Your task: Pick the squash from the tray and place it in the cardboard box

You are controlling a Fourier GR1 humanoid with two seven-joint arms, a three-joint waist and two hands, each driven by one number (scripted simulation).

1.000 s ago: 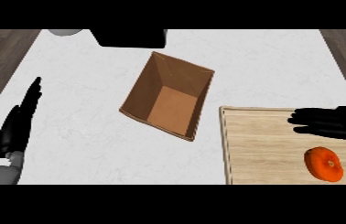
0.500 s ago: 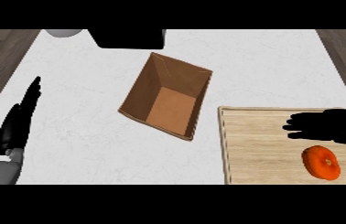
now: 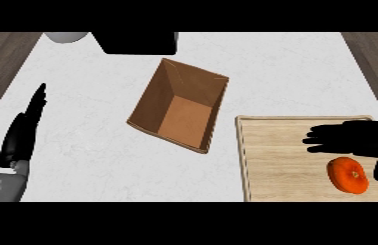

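Hovering beside squash (image 3: 348,175) is the right robot hand (image 3: 345,139).

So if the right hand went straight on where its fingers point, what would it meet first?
Likely the cardboard box, past the tray rim; how high the right hand rides is unclear.

Tray (image 3: 280,154) cut off at the right and lower edges, a patch of its wood hidden under the right hand (image 3: 347,139), that hand's wrist out of view past the right edge, left forearm (image 3: 9,186) cropped at the lower left corner, grey round thing (image 3: 66,36) and black block (image 3: 139,42) cropped by the top edge, too little showing to tell what they are
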